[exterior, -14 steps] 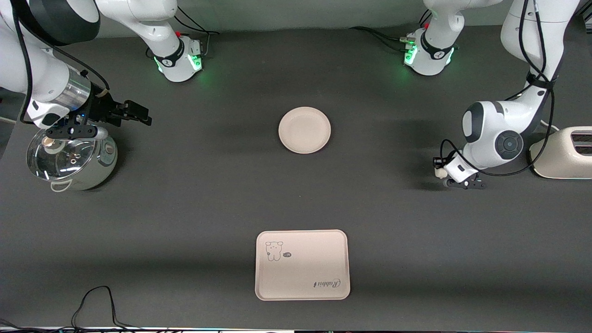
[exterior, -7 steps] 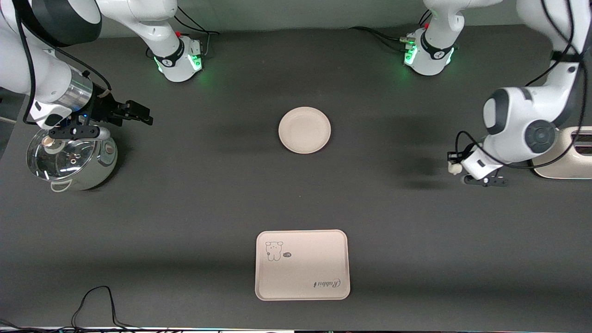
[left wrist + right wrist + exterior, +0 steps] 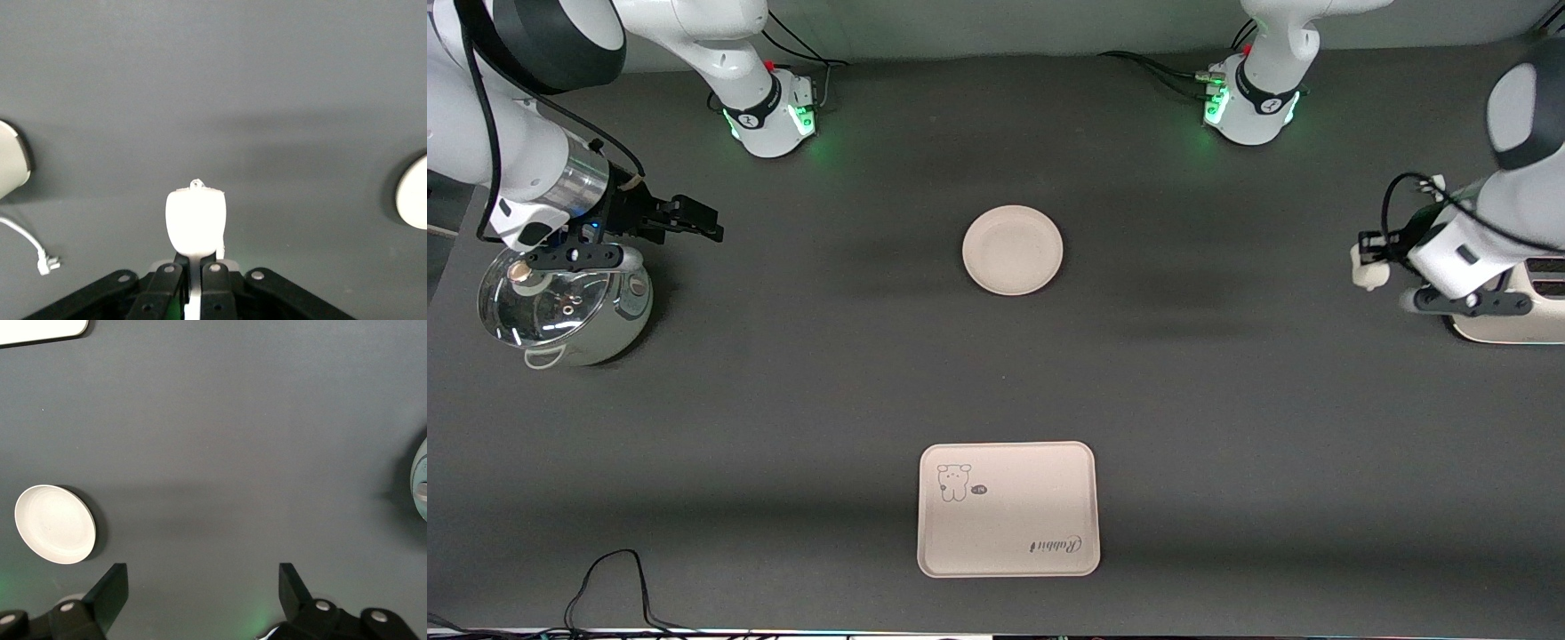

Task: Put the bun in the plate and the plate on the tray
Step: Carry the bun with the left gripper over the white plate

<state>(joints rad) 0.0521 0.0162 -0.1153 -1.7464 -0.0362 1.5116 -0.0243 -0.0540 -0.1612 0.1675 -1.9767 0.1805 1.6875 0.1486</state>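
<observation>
My left gripper is shut on the small white bun and holds it in the air over bare table beside the toaster, at the left arm's end. The left wrist view shows the bun pinched between the jaws of the left gripper. The round cream plate lies at the table's middle, also in the right wrist view. The cream tray with bear drawing lies nearer the front camera than the plate. My right gripper is open and empty, waiting beside the pot; its fingers stand wide apart.
A cream-white pot with a glass lid stands at the right arm's end. A cream toaster stands at the left arm's end, its edge in the left wrist view. A black cable lies near the front edge.
My left gripper has risen with the bun and moved toward the left arm's end of the table, closer to the toaster. The right arm has barely moved.
</observation>
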